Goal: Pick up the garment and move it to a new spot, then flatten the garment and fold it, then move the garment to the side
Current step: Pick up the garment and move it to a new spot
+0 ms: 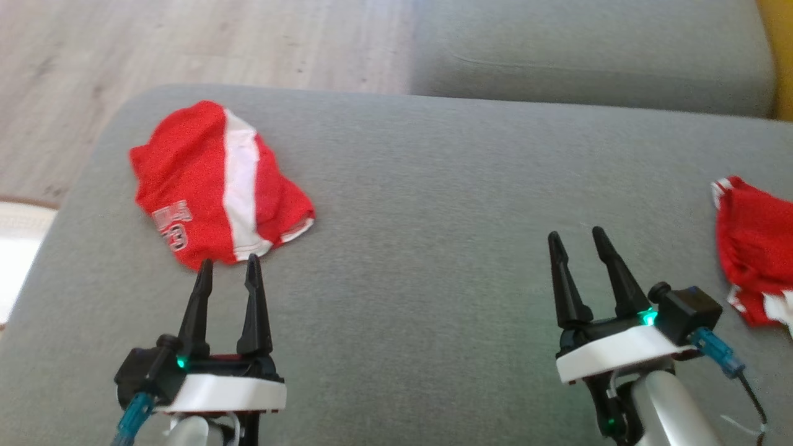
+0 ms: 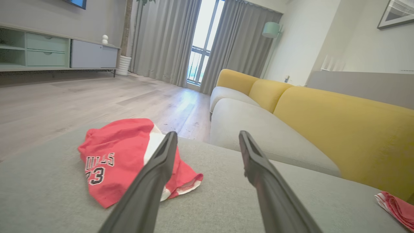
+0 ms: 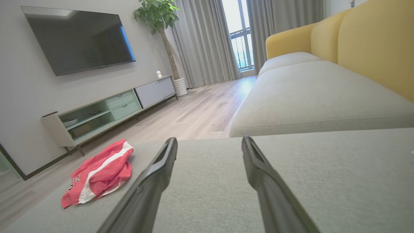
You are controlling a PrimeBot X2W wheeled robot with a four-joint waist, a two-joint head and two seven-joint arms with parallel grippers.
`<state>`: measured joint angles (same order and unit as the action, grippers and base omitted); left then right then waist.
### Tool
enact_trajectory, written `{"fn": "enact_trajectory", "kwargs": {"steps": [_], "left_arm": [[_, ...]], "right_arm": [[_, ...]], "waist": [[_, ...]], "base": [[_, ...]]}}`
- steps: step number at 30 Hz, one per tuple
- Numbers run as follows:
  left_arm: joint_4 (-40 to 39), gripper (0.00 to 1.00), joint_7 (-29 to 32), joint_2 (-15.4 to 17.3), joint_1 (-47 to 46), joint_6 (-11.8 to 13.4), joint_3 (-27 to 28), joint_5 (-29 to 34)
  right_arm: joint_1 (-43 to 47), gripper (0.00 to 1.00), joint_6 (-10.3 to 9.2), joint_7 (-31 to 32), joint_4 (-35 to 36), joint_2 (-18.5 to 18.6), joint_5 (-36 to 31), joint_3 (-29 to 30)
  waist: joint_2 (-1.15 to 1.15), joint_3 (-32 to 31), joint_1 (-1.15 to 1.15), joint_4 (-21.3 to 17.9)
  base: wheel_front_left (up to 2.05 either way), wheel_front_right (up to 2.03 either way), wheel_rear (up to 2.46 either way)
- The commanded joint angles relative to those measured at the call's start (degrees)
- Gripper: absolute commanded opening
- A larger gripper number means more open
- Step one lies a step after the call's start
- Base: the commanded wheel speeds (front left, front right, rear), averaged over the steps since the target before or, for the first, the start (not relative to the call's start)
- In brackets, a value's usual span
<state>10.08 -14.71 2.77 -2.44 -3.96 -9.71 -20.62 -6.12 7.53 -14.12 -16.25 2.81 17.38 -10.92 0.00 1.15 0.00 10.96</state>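
A crumpled red garment with a white stripe and printed number lies on the left part of the grey cushion. My left gripper is open, its fingertips just short of the garment's near edge, with nothing between them. In the left wrist view the garment sits ahead and to the left of the left gripper. My right gripper stands open over bare cushion at the right. The right wrist view has the garment far to the left of the right gripper.
A second red and white cloth lies at the cushion's right edge, also seen in the left wrist view. Beyond stands a sofa with a grey seat and yellow back. Wood floor borders the far left edge.
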Motion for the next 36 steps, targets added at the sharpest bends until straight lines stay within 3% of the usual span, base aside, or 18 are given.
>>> {"fn": "enact_trajectory", "kwargs": {"steps": [1,9,18,28,36], "left_arm": [[-1.8,1.0,-0.3,0.1,-1.3,0.3,2.0,0.4],[-1.8,1.0,-0.3,0.1,-0.6,0.1,2.6,0.7],[-2.1,1.0,-0.3,0.1,-0.4,0.2,3.1,0.7],[-2.9,1.0,-0.3,0.1,-1.6,0.3,4.4,0.4],[-2.0,1.0,-0.3,0.7,-7.7,-0.9,8.7,3.0]], "right_arm": [[-0.6,1.0,-0.04,-0.1,1.6,0.1,0.6,-1.6],[0.0,1.0,-0.04,-0.1,0.8,0.1,1.0,-3.2],[-0.2,1.0,-0.04,-0.2,1.1,0.1,1.2,-3.7],[-1.0,1.0,-0.04,0.0,2.0,0.1,0.3,-3.5],[-2.7,1.0,-0.04,0.6,5.7,0.1,-3.1,-0.4]], "waist": [[0.0,-0.6,0.0,1.6],[0.0,-1.1,0.0,5.8],[0.0,-0.7,0.0,7.2],[0.0,1.6,0.0,6.0],[0.0,6.8,0.0,3.3]], "base": [[0.0,0.0,0.0],[0.0,0.0,0.0],[0.0,0.0,0.0],[0.0,0.0,0.0],[0.0,0.0,0.0]]}}
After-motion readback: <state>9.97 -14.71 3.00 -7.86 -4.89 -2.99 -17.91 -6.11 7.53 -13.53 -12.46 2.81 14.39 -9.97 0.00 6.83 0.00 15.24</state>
